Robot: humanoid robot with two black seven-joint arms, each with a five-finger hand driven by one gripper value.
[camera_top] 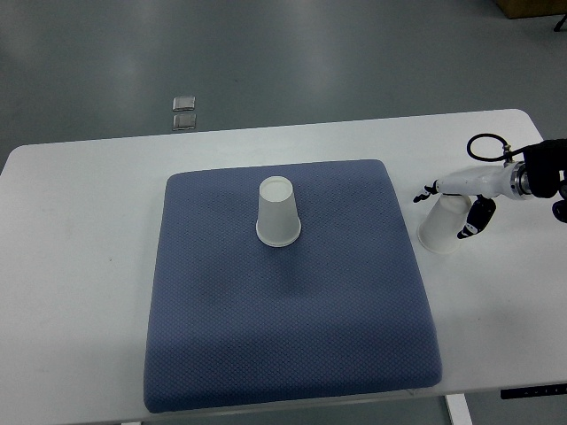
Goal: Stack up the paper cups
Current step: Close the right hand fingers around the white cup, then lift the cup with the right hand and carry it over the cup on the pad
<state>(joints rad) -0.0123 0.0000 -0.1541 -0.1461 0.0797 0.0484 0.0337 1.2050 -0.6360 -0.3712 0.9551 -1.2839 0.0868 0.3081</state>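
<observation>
**Thin white paper, easily crushed: light hold at the side wall**

White paper is what the right hand (456,215) has to deal with, and it will behave as paper does: nearly weightless, stiff only along the rolled rim, soft and quick to dent in the wall. The nearer cup (441,232) stands upside down on the bare white counter (80,230), directly under the hand and touching it. The thumb and dark-tipped fingers (479,219) sit on opposite sides of its wall, straddling it, though whether the hand is closed on the cup, and if so how firmly, cannot be judged from above.

The second cup (278,212), also inverted, sits well off to the hand's left, near the middle of the blue quilted mat (292,345).

A gentle squeeze about mid-height should do; too much pressure would likely ovalise the wall and make nesting over the other cup harder. The surface looks smooth, so a very loose hold might let it slip. The mat is soft, and the target cup could tip if nudged sideways, so a straight descent seems wise.

The left arm is not visible.
</observation>
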